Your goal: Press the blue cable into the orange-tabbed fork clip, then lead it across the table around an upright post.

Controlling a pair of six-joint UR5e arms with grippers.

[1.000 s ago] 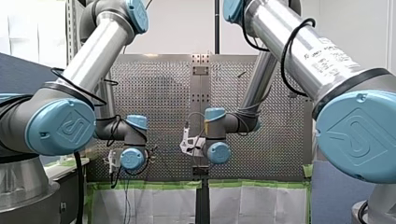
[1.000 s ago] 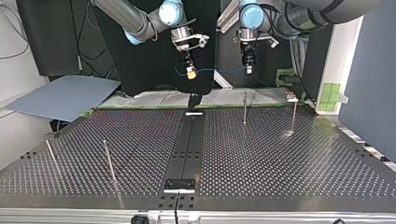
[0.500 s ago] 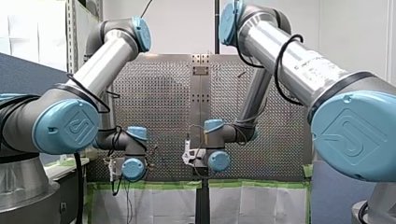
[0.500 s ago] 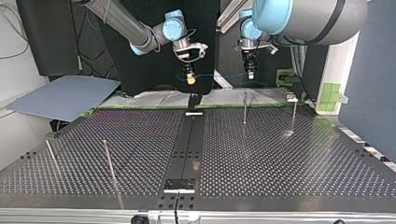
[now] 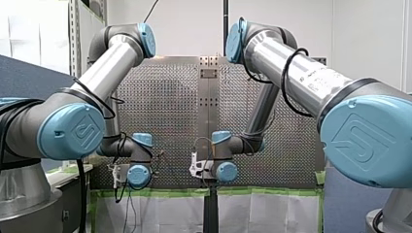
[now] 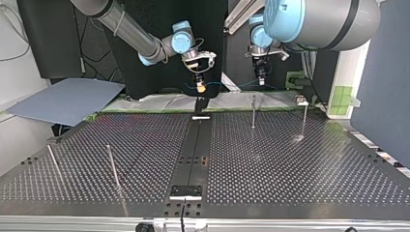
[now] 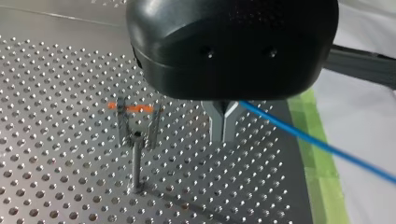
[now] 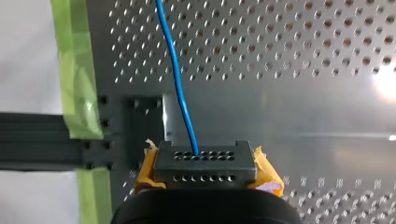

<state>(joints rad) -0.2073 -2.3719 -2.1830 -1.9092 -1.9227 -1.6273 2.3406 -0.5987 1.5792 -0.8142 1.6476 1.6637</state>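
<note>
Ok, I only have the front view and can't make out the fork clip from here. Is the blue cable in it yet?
Observer: Not yet. In the left wrist view the orange-tabbed fork clip holds no cable. It stands to one side of the left hand, and the blue cable runs off to the other side.
Operator: Is the left hand actually gripping the cable?
Observer: Yes. Its metal fingers are shut, and the cable comes out from them near their base.
</note>
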